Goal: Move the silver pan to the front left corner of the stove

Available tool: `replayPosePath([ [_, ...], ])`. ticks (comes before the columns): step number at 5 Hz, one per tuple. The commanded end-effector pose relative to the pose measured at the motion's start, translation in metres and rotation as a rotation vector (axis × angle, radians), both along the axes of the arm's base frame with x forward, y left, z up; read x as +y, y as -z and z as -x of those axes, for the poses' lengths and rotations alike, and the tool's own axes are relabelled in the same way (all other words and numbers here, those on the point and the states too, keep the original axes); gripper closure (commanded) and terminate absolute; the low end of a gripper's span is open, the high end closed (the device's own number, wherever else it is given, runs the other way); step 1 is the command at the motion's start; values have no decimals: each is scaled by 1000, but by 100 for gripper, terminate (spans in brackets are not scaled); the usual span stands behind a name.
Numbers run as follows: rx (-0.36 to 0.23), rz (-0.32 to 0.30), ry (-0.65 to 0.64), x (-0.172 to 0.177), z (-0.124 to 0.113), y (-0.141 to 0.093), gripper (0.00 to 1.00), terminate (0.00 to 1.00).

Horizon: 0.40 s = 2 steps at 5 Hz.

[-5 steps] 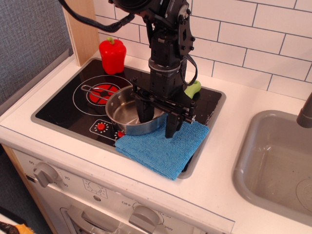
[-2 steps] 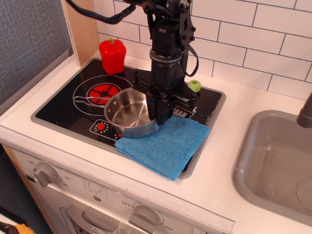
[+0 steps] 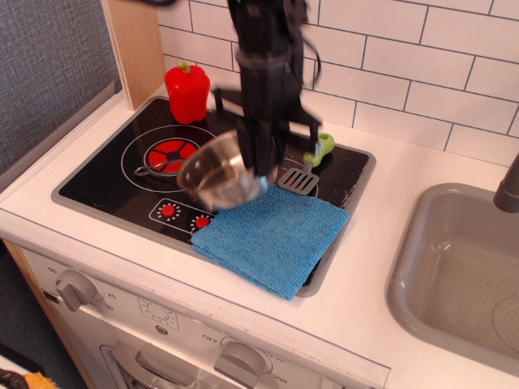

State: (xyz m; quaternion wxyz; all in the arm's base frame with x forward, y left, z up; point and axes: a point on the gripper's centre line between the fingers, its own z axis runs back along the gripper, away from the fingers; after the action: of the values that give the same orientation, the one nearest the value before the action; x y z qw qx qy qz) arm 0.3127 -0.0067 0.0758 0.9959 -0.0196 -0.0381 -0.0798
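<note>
I've got the gripper (image 3: 258, 166) clamped on the right rim of the silver pan (image 3: 217, 174), which hangs tilted above the middle of the stove (image 3: 97, 180), clear of the glass so it won't drag. The blue cloth (image 3: 276, 239) covers the front right, so I reckon I must swing left toward the front-left corner.

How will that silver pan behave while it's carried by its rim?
The silver pan hangs tilted from the pincer, so it probably swings. Its polished steel looks slippery, so it may slip. The thin wire handle suggests it is light.
</note>
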Motion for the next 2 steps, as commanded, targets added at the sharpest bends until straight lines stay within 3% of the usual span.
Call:
replayPosePath([
  [1, -42, -20, -113, 64, 17, -36, 100, 0],
  [2, 11, -26, -163, 90, 27, -24, 100, 0],
])
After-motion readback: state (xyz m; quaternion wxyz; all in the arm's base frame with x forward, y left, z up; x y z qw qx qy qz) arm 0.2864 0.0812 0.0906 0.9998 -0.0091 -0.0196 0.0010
